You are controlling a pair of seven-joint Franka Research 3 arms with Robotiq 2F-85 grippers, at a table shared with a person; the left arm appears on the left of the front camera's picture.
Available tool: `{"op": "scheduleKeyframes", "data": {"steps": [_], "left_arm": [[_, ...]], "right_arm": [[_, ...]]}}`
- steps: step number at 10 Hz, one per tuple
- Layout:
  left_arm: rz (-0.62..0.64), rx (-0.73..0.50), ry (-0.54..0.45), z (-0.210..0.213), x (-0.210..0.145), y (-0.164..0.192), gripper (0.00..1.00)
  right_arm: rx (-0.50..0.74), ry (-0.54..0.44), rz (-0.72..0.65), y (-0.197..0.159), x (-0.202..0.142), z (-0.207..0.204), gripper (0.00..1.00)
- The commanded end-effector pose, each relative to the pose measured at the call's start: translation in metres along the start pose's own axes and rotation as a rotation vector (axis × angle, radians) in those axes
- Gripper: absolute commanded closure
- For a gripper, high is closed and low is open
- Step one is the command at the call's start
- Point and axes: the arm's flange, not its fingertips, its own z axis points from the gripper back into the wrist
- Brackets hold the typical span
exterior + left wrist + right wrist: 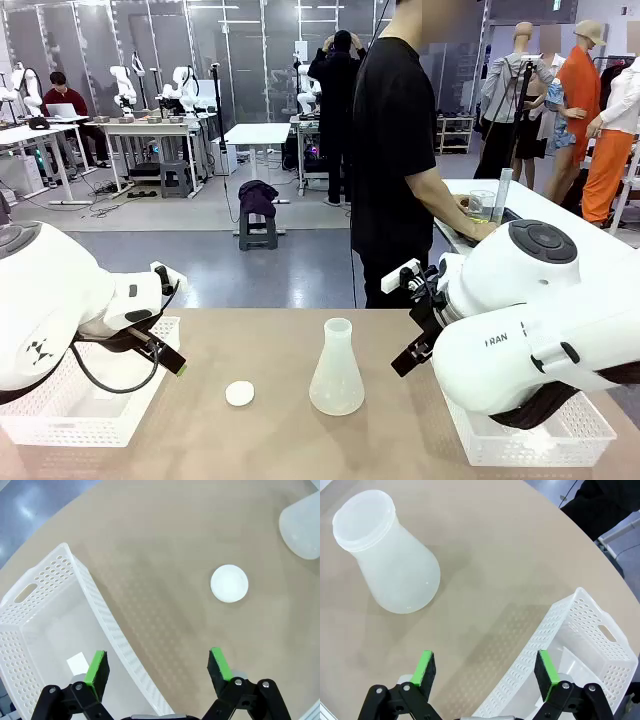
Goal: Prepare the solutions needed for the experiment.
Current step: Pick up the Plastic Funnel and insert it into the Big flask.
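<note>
A frosted plastic conical flask stands uncapped at the table's middle, and no liquid shows in it. A round white cap lies to its left. My left gripper hovers open over the inner wall of the left basket, short of the cap. My right gripper hangs open over the edge of the right basket, beside the flask. At a farther table a person holds a clear beaker where the solutions seem to show as a little pale liquid.
White perforated baskets sit at the table's left and right near corners. A small white piece lies in the left one. A tall clear cylinder stands by the person's beaker. Bare tabletop surrounds the flask and cap.
</note>
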Motion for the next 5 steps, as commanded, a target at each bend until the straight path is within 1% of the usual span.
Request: {"op": "scheduleKeyframes", "data": {"steps": [1, 5], "left_arm": [[0.0, 0.0, 0.0, 0.0, 0.0001, -0.0002, 0.0], [0.0, 0.0, 0.0, 0.0, 0.0001, -0.0002, 0.0]], "right_arm": [[0.0, 0.0, 0.0, 0.0, 0.0, 0.0, 0.0], [0.0, 0.0, 0.0, 0.0, 0.0, 0.0, 0.0]]}}
